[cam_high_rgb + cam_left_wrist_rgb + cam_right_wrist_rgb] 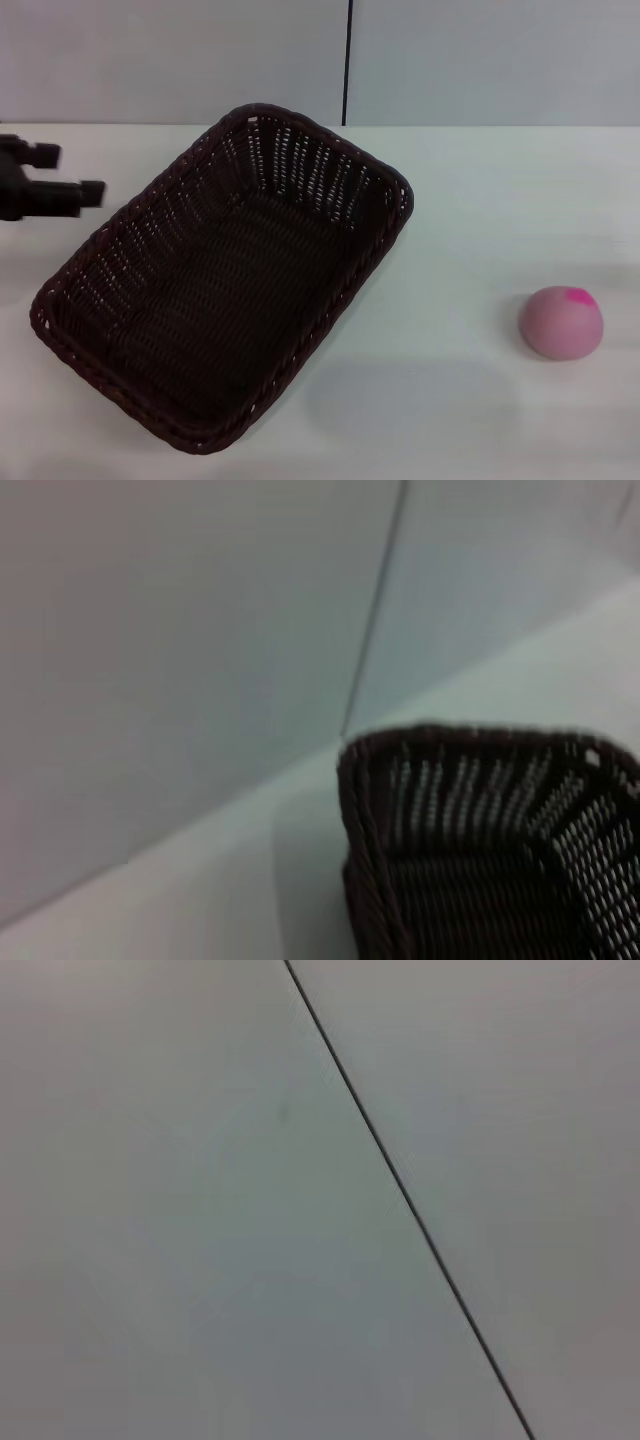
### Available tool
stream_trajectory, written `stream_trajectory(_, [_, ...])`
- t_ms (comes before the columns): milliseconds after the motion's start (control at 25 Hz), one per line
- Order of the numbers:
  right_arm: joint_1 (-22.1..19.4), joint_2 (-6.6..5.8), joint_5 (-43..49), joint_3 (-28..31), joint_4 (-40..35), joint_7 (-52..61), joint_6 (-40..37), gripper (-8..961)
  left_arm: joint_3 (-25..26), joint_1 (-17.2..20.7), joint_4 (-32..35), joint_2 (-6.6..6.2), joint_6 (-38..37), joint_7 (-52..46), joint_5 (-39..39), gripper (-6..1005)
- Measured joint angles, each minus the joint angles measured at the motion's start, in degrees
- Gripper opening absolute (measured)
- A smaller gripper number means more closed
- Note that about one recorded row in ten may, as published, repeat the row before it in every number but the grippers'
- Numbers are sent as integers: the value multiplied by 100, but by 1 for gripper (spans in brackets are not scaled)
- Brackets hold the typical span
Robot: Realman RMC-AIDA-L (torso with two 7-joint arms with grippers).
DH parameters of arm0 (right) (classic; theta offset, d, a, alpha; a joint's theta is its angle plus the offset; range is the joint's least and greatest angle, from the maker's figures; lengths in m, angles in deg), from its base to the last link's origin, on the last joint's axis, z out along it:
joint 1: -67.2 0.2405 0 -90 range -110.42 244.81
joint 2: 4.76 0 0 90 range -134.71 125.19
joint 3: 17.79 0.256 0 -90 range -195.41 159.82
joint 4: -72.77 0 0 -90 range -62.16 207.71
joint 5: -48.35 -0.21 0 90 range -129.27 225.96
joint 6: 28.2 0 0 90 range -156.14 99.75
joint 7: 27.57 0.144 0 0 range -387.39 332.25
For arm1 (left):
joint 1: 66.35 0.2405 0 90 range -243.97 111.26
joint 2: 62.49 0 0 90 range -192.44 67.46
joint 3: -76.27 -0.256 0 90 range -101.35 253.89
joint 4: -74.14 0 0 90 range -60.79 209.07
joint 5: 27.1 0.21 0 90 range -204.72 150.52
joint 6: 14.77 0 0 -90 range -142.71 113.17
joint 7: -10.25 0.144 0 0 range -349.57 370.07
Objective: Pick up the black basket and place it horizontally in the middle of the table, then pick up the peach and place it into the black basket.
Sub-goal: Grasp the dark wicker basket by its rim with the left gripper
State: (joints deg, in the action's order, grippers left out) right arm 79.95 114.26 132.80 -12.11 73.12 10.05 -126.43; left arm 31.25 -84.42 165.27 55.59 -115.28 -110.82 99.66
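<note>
A wide white table (480, 200) is seen from the head view, with a pale wall (180, 55) behind it split by a thin dark vertical seam (347, 60). The black basket (215, 290) — a large, dark woven wicker tray with a braided rim and rounded corners — is set on the left half of the table, lying diagonally, one corner toward the wall and the opposite end toward the near left edge; nothing is held inside it. The peach (562, 322), a dusty-pink ball with a bright magenta spot on top, is placed on the table well apart from the basket, on the right side. The left gripper (72, 175) is seen at the left edge, just beside the basket's far-left rim but apart from it; its two dark fingers are spread, with nothing gripped between them. In the left wrist view, one rounded corner of the basket (480, 850) is shown close up against the table and wall. The right gripper is not seen in any view — only the wall and seam are shown by the right wrist camera.
</note>
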Motion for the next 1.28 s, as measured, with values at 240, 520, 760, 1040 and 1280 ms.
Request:
stream_trajectory(240, [-9, 1, 0, 30, 25, 0, 0, 660, -825, -303, 13, 40, 132, -442, 752, 743])
stream_trajectory(520, [14, -2, 0, 29, 25, 0, 7, 660, -1632, -286, -156, 47, 642, -733, 1329, 717])
stream_trajectory(760, [40, -2, 0, 29, 15, 0, 26, 660, -2067, -298, -531, 49, 982, -818, 1661, 694])
stream_trajectory(1040, [22, -2, 0, 29, 1, 0, 27, 660, -2111, -447, -722, 41, 909, -782, 1655, 668])
stream_trajectory(1280, [5, -8, 0, 29, -2, 0, 26, 660, -2266, -696, -1052, 31, 672, -696, 1797, 645])
